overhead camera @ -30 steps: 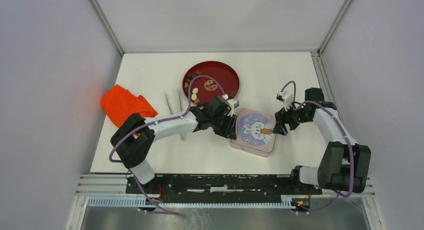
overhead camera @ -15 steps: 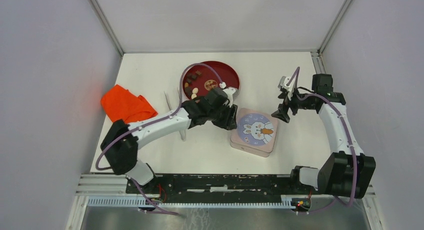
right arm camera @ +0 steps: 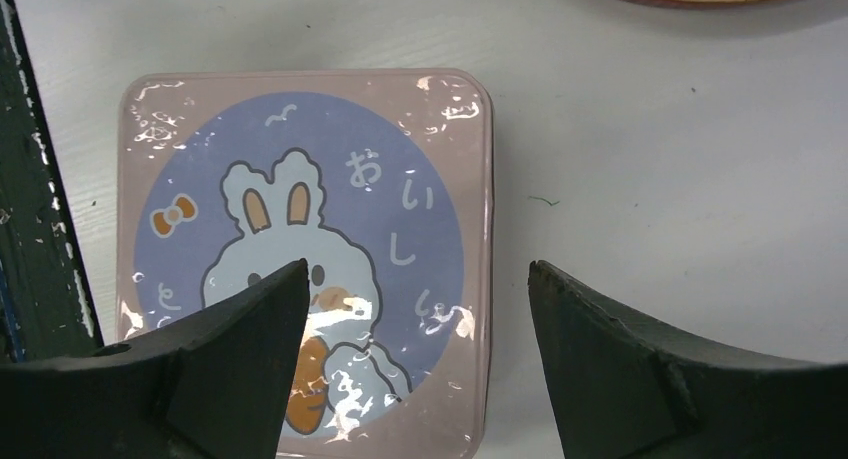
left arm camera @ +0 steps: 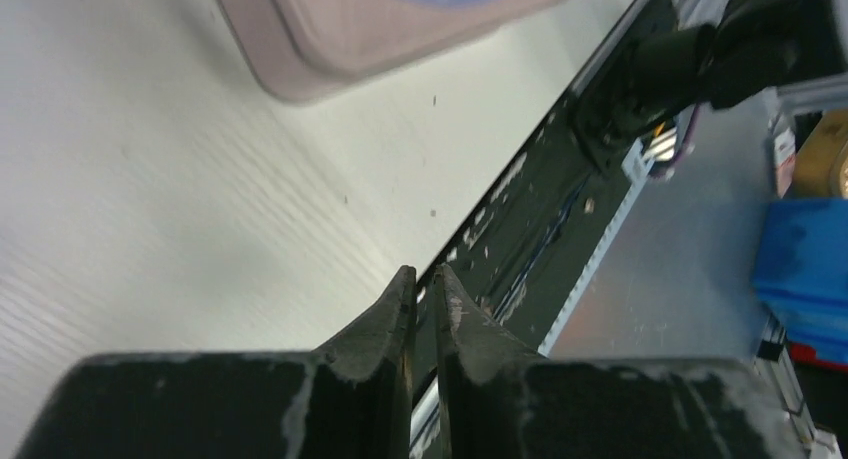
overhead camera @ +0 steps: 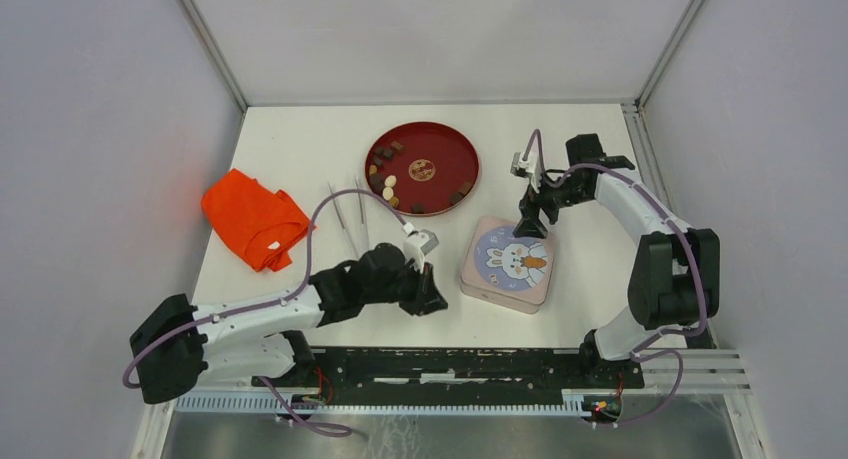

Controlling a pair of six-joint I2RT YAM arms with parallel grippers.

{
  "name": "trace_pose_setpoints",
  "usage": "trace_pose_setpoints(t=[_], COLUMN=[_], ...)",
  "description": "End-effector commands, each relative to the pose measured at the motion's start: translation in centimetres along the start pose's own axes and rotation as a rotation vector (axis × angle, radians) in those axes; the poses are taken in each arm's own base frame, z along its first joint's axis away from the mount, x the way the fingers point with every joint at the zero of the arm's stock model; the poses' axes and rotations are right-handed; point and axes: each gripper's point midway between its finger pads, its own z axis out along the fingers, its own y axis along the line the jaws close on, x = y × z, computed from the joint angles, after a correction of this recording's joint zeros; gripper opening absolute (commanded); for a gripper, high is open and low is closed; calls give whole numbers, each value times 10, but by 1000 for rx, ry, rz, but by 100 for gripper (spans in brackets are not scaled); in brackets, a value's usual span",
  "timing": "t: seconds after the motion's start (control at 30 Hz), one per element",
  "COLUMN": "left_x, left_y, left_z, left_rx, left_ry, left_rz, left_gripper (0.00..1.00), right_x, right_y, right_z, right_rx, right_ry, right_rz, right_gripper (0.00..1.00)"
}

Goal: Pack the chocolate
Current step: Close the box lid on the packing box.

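The white table [overhead camera: 300, 139] carries everything. The left arm lies low and stretched along the table's near edge. Its elbow is close to the near-left corner. The left gripper [overhead camera: 432, 299] points at the near-left corner of the tin, its jaws pressed together on nothing. The right arm reaches up from the near-right corner, bends near the right edge and turns inward. The right gripper [overhead camera: 527, 224] hangs over the tin's far edge with its jaws spread wide and empty.

An orange cloth [overhead camera: 255, 219] sits bunched by the left edge. The red plate [overhead camera: 440, 149] lies near the middle of the far edge. The pink tin [overhead camera: 507, 262] with a rabbit lid sits toward the near edge, lid on, so its contents are hidden. Metal tweezers [overhead camera: 350, 214] lie between the cloth and the plate. The chocolate [overhead camera: 385, 154] sits scattered on the plate, mostly on its left side. The pieces are small but can be told apart.
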Motion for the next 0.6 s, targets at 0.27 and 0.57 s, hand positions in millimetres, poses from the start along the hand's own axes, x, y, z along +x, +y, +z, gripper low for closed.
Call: trace_pose_setpoints(t=[0.27, 0.57], left_x=[34, 35], left_y=[-12, 0], left_z=[56, 101], left_rx=[18, -63], left_ry=[14, 7], left_rz=[-73, -99], left_gripper=[15, 13], right_x=[25, 40], right_y=[-16, -1], right_z=[15, 22], right_rx=[-16, -70], right_ry=[116, 134], right_rz=[95, 127], right_gripper=[76, 69])
